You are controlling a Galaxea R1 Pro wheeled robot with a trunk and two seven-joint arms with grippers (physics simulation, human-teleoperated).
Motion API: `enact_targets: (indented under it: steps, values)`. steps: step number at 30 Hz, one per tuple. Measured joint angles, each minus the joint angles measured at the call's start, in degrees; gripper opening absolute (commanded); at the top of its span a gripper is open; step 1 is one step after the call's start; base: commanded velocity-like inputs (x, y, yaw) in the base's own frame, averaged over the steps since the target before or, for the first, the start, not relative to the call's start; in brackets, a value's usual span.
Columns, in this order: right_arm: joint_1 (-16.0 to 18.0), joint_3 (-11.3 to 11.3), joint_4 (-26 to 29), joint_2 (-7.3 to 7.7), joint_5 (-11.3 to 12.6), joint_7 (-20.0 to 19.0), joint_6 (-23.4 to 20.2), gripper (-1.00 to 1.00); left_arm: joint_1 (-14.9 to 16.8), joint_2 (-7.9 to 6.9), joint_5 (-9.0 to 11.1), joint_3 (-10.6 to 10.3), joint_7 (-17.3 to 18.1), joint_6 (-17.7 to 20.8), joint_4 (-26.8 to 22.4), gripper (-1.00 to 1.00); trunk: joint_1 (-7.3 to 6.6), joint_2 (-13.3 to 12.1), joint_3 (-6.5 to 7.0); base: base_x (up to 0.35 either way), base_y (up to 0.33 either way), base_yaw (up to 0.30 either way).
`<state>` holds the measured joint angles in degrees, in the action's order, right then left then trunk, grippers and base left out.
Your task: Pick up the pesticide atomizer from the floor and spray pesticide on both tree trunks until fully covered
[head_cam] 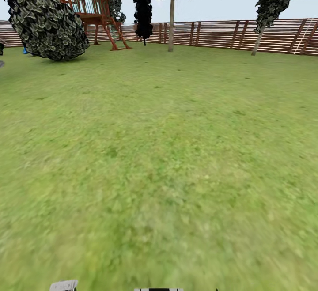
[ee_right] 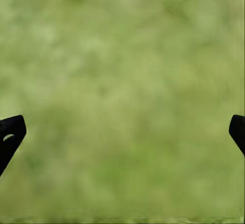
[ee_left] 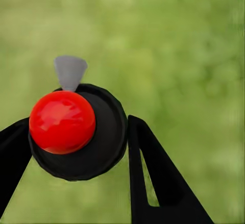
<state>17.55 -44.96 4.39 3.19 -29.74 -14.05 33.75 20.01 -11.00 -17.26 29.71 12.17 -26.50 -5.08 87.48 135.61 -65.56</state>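
green lawn [head_cam: 159, 158], slatted fence [head_cam: 274, 35], left tool [ee_left: 76, 142] gripping atomizer [ee_left: 76, 132]

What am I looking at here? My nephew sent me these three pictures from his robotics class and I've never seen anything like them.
These are simulator renders from a wheeled robot with two arms. The big picture comes from its head camera, looking over a green lawn towards a brown slatted wooden fence, a red wooden play frame, a round dark leafy shrub and a thin pale tree trunk.

The other two come from cameras by each gripper. The left gripper has its black fingers closed around a small black round sprayer with a red knob, seen from above. The right gripper is open and holds nothing, with grass beyond.
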Motion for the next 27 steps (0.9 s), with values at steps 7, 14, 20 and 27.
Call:
enact_targets:
  steps: [7,14,20,27]
  values:
    - [0.0,-0.2,-2.6,-0.56,0.1,-0.1,0.0,1.0,0.0,0.02,0.1,0.0,0.0,0.0,0.0,-1.0,0.0,0.0,0.0,0.341,-0.015,0.0]
    - [0.0,-0.2,-2.7,-0.57,0.1,-0.1,0.0,1.0,0.0,-0.04,0.1,0.0,0.0,0.1,-0.1,-1.0,0.0,0.0,0.0,0.341,-0.114,0.0]
    - [0.0,-0.2,-2.7,-0.57,0.1,-0.1,0.0,1.0,0.0,-0.04,0.1,0.0,0.0,0.1,0.0,-1.0,0.0,0.0,0.0,0.334,-0.141,0.0]
    - [0.0,-0.2,-2.7,-0.57,0.1,-0.1,0.0,1.0,0.0,-0.15,0.3,0.0,0.0,0.1,-0.1,-1.0,0.0,0.0,0.0,0.32,-0.142,0.0]
